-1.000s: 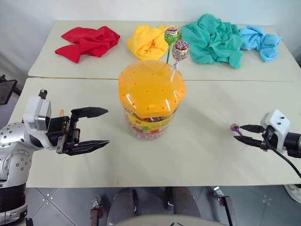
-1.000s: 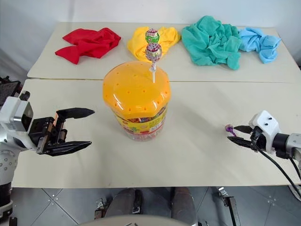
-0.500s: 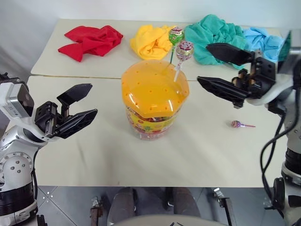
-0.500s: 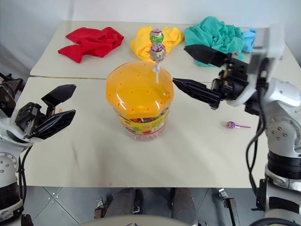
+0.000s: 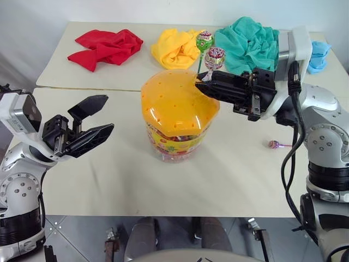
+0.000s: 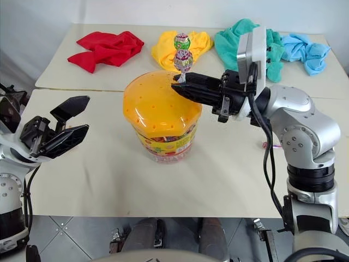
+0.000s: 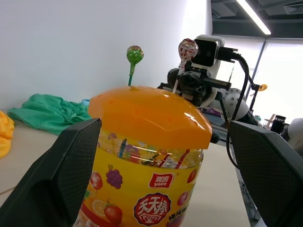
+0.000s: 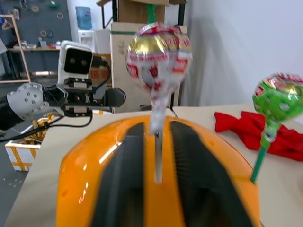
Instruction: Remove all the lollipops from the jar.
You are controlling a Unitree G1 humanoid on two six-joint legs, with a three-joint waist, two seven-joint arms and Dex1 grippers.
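Lollipops still standing in the jar number two: a pink-purple lollipop with a shiny red-and-white wrapper on a pale stick, and just behind it a green lollipop on a green stick. Both rise upright from holes near the far edge of the jar's orange domed lid. The jar itself is a wide clear tub with a colourful fruit label and stands on the table at its middle. The right hand reaches over the far side of the lid, its two black fingers drawn together on the pale stick just below the sweet. The left hand hovers to the left of the jar, well apart from it, fingers spread wide and holding nothing. A purple lollipop lies flat on the table to the right of the jar, partly hidden behind the right arm in the right eye view. Beyond the jar lie a red cloth, a yellow cloth, a teal cloth and a blue cloth; the right arm covers part of the teal and blue ones. What fills the jar is hard to make out through the label.
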